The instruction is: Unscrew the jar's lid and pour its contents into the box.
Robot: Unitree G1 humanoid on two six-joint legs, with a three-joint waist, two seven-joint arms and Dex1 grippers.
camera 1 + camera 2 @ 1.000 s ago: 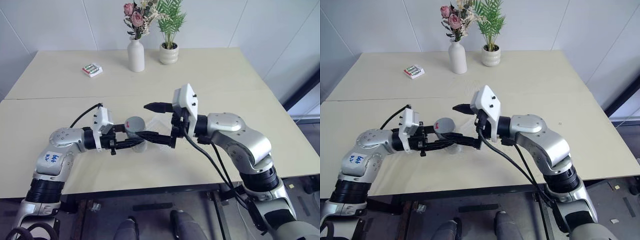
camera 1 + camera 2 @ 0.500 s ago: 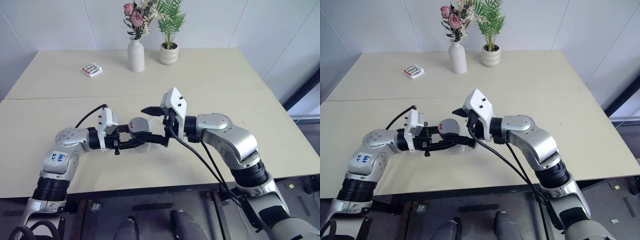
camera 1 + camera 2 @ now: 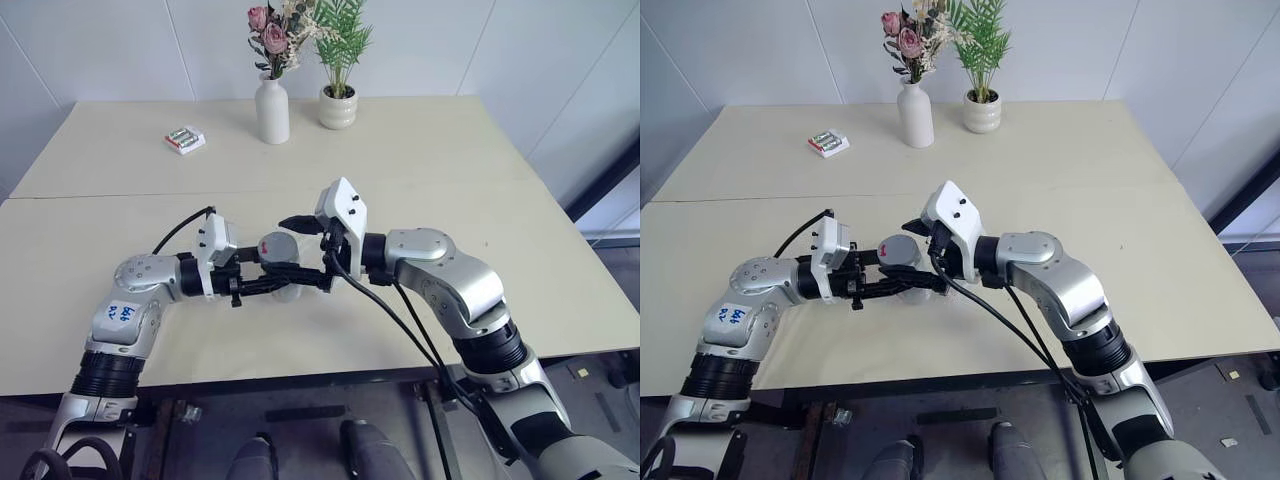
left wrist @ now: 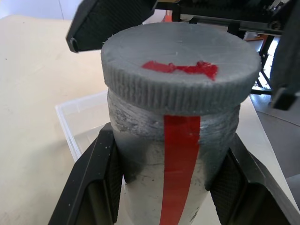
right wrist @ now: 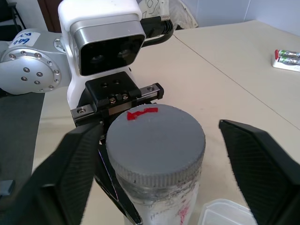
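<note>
Right claw (image 5: 154, 173) narrowed around lid (image 5: 156, 140); gaps both sides.

jar (image 4: 178, 154): rough, matt grey body with a glossy red stripe
lid (image 4: 180, 61): matt grey, grainy top, ribbed edge
box (image 4: 82, 124): clear, smooth plastic
fingers (image 5: 255, 164): black, finely textured, matt
table (image 3: 110, 220): smooth, pale, matt top
vase (image 3: 271, 108): white, smooth, slightly glossy
</note>
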